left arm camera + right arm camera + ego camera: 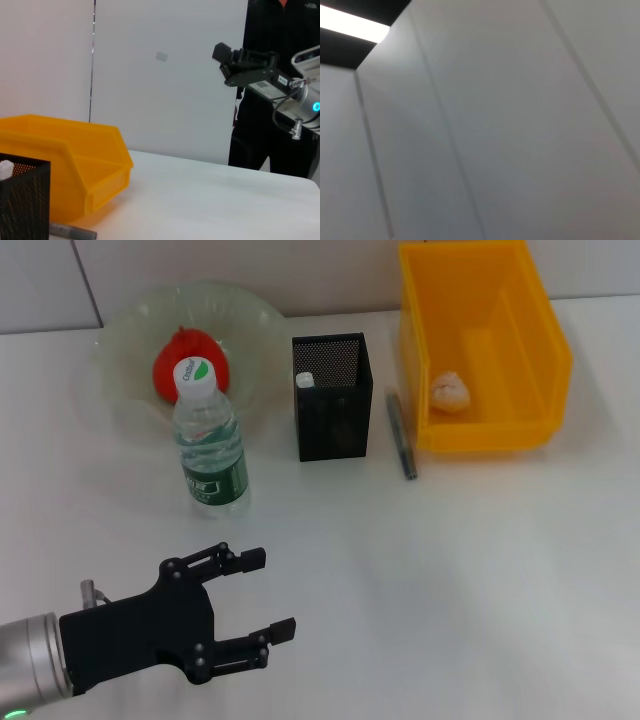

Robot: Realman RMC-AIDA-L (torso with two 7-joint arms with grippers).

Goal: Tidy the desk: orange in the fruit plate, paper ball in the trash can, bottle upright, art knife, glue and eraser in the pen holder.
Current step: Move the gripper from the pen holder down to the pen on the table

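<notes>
Two black fingers of the left gripper (262, 592) stand spread apart and hold nothing, poised low over the bare near part of the white desk (470, 570), well apart from every object, a stance that reads as a free hand between jobs. Outward from it, the clear plastic water bottle with a white cap and green label (209, 445) stands upright just in front of the translucent round fruit plate (130, 335), whose bowl holds the orange-red fruit (176, 352), partly hidden behind the bottle cap; both items thus appear to be settled as the task requires. Beside the plate stands the black wire-mesh pen holder (333, 400), with a small white-topped object (305, 380) showing at its inner corner; whether this is the glue or the eraser cannot be told. Just beside the holder, between it and the yellow plastic bin serving as trash can (530, 350), the slim grey art knife (400, 435) lies flat on the desk, apparently the remaining item and the likely next target. Inside the bin rests the crumpled pale paper ball (450, 391). In the left wrist view the right gripper (225, 57) is raised high off the desk, on the move; its jaw state cannot be told.
</notes>
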